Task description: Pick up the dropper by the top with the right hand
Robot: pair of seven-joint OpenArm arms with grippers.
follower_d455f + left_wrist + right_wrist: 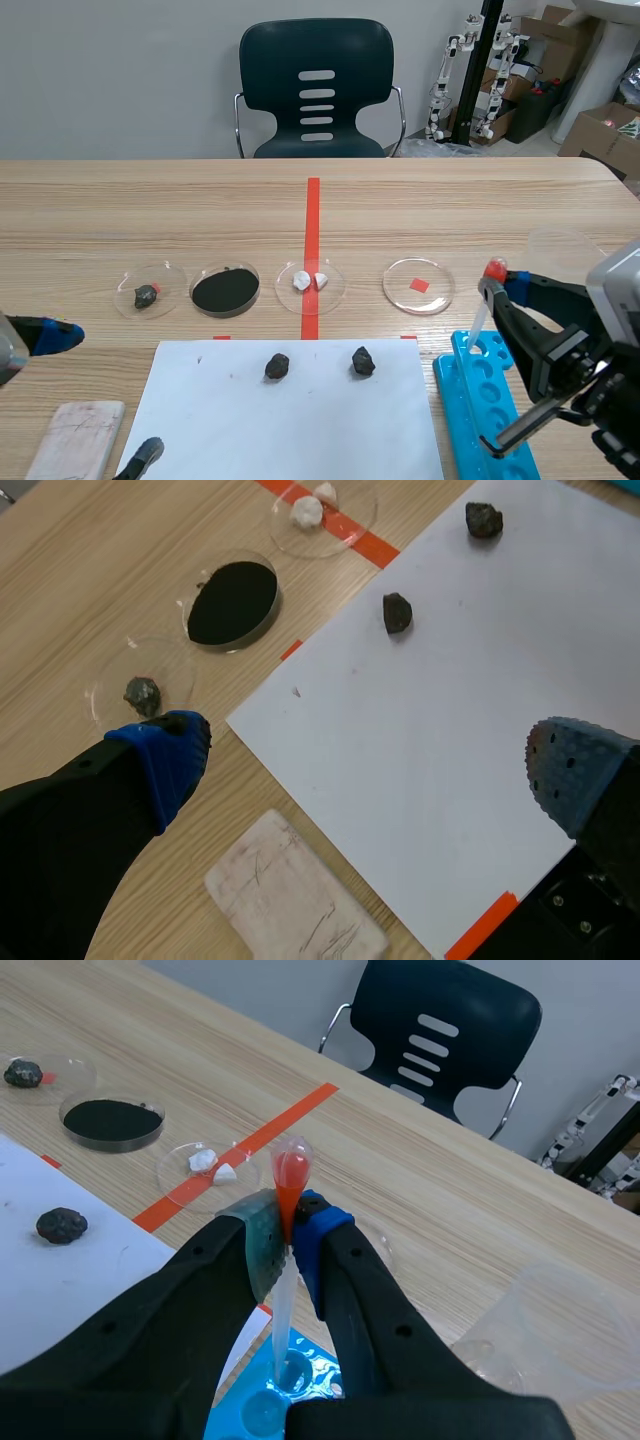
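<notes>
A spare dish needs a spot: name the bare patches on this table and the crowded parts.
Free: the tabletop between the dish row and the chair; the white paper nearer than its two stones. Crowded: the dish row itself; the blue rack under the dropper.

Dishes [165,300] [225,314] [335,290] [435,295]: four are counted
Dark rocks [146,295] [277,366] [363,362]: three
White lumps [301,281] [321,281]: two
Dropper [290,1180]: one
Paper [300,420]: one
Rack [480,400]: one
Cup [560,1330]: one

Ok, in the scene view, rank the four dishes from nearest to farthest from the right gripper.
1. Dish over the red square, next to the right gripper.
2. Dish with white lumps, on the red tape line.
3. Black powder dish, past that line.
4. Dish with the dark rock, the row's far end.
</notes>
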